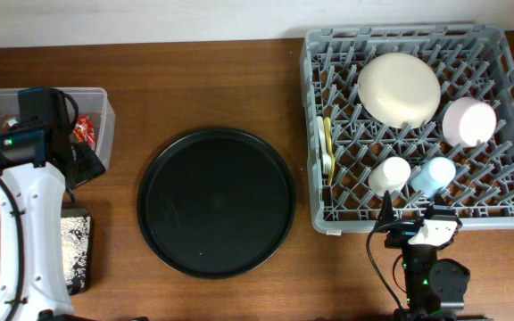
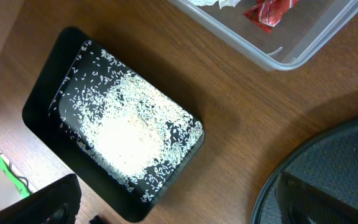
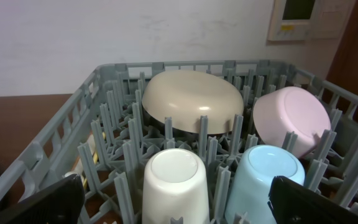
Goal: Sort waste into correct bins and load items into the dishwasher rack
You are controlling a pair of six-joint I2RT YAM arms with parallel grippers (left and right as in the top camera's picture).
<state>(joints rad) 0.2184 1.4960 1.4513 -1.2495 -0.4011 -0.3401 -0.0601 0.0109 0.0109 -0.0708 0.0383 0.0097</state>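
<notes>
The grey dishwasher rack (image 1: pixel 328 209) (image 3: pixel 104 81) holds an upturned cream bowl (image 1: pixel 398 86) (image 3: pixel 194 99), a pink bowl (image 1: pixel 468 121) (image 3: pixel 291 118), a white cup (image 1: pixel 389 175) (image 3: pixel 173 186), a light-blue cup (image 1: pixel 434 173) (image 3: pixel 266 180) and yellow and cream utensils (image 1: pixel 326 147). My right gripper (image 1: pixel 415 221) (image 3: pixel 182 205) stands open at the rack's near edge, holding nothing. My left gripper (image 1: pixel 77 165) (image 2: pixel 179 211) hangs open and empty above the table. White grains (image 2: pixel 129 124) fill the black rectangular tray (image 2: pixel 42 118) (image 1: pixel 77 250). A red wrapper (image 2: pixel 267 11) (image 1: pixel 84 131) and a white paper wad (image 2: pixel 213 2) lie in the clear tub (image 2: pixel 291 59) (image 1: pixel 96 96).
A large round black tray (image 1: pixel 216 201) (image 2: pixel 328 180) lies on the wooden table between the bins and the rack. The left arm's white link (image 1: pixel 25 223) covers part of the rectangular tray and the tub in the overhead view.
</notes>
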